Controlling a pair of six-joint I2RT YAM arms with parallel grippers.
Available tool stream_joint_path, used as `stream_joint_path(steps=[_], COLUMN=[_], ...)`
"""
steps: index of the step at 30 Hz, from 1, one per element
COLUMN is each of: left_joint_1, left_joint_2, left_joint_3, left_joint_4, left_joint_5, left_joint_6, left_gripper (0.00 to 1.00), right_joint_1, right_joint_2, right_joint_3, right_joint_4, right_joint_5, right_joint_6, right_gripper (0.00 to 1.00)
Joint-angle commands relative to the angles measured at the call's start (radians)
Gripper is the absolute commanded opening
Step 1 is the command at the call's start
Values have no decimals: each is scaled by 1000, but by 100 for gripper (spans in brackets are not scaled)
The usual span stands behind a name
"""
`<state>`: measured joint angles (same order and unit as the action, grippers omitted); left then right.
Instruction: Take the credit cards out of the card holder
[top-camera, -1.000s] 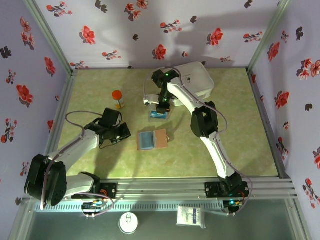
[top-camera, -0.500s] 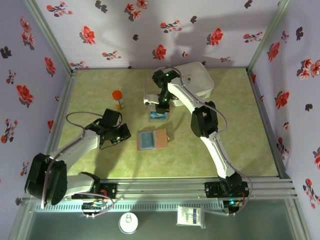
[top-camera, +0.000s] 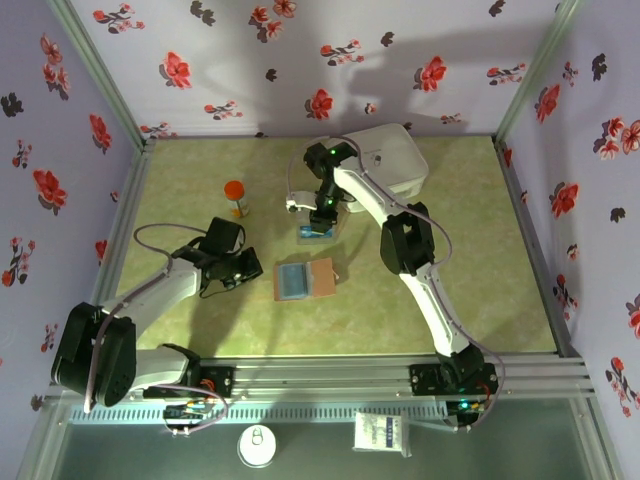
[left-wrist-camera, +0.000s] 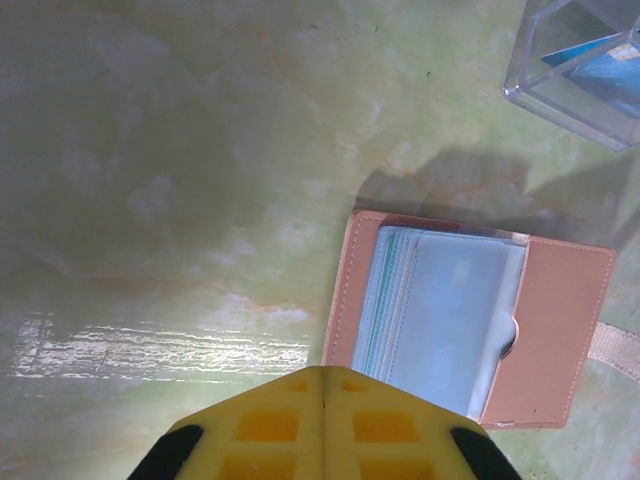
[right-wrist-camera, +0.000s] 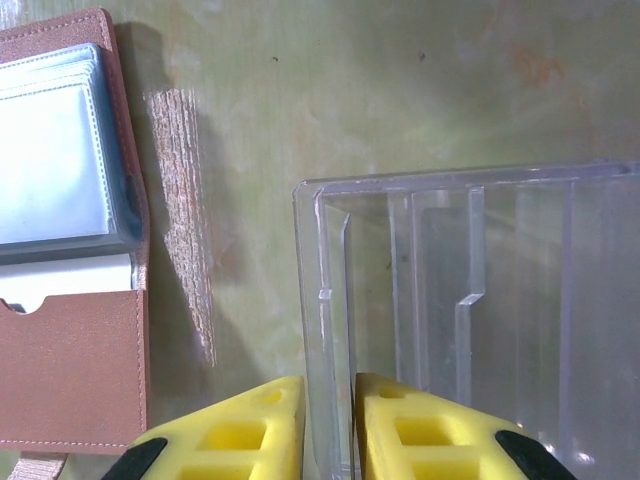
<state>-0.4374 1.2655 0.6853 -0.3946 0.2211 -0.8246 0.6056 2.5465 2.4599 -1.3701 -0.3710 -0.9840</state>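
Left gripper (top-camera: 238, 268) sits just left of the card holder (top-camera: 305, 280), fingers pinched together with nothing in them. The card holder lies flat and open, clear sleeves facing up. Just past its far side is the clear plastic tray (left-wrist-camera: 522, 60) with a blue credit card (left-wrist-camera: 600, 62) leaning inside. The right gripper (right-wrist-camera: 330, 385) hovers over the tray's wall, jaws only a crack apart.

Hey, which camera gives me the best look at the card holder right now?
Left wrist view: the card holder lies open, nearly whole, sleeves and tan flap clear to see. The top external view shows it small, between the two arms. The right wrist view has part of it, cut off at the left edge.
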Motion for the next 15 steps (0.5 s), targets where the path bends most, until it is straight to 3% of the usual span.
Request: stream_joint_path(steps=[1, 15], left_joint_1=[9, 9], left_joint_2=[8, 31], left_joint_3=[-6, 2], left_joint_4=[16, 48], left_joint_5=[11, 37], left_joint_6=[9, 1], left_gripper=[6, 6], right_joint_1=[-7, -18], right_joint_2=[-25, -133], right_joint_3=[6, -26], right_joint_4=[-16, 82], right_joint_5=[-18, 40], right_joint_6=[15, 87], right_gripper=[23, 23])
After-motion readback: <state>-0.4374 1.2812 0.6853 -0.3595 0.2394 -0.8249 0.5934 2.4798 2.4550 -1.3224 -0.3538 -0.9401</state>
